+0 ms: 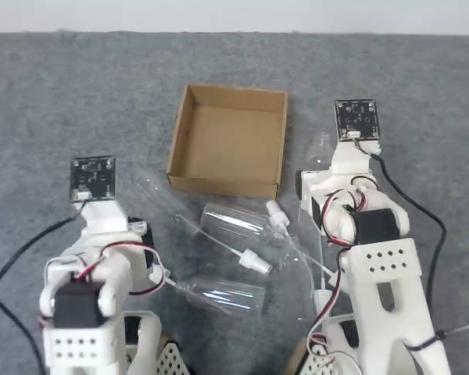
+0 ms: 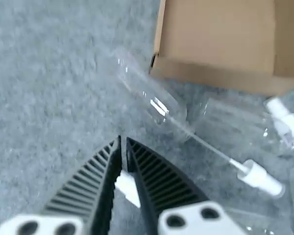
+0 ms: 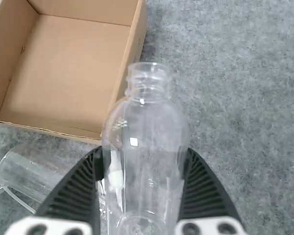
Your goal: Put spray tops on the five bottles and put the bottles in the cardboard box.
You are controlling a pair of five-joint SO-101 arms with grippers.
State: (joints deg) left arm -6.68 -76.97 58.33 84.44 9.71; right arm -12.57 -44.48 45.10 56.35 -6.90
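Clamping right fingers [image 3: 76,191] round an uncapped bottle [image 3: 144,137] just beside the cardboard box [image 3: 63,73]; pinching nothing between shut left fingers [image 2: 157,181]. Worth holding the bottle steady while lining a top up squarely.

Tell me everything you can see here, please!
Table: one, grey, under everything.
Cardboard box: one, brown, empty, far middle.
Lying bottles: at least three, clear, before the box.
Held bottle: one, clear, topless, between the right fingers.
Loose spray tops: at least two, white, among the lying bottles.
White piece: one, below the left fingers.
Left fingers: two, black, shut on nothing.
Right fingers: two, black, shut on the held bottle.
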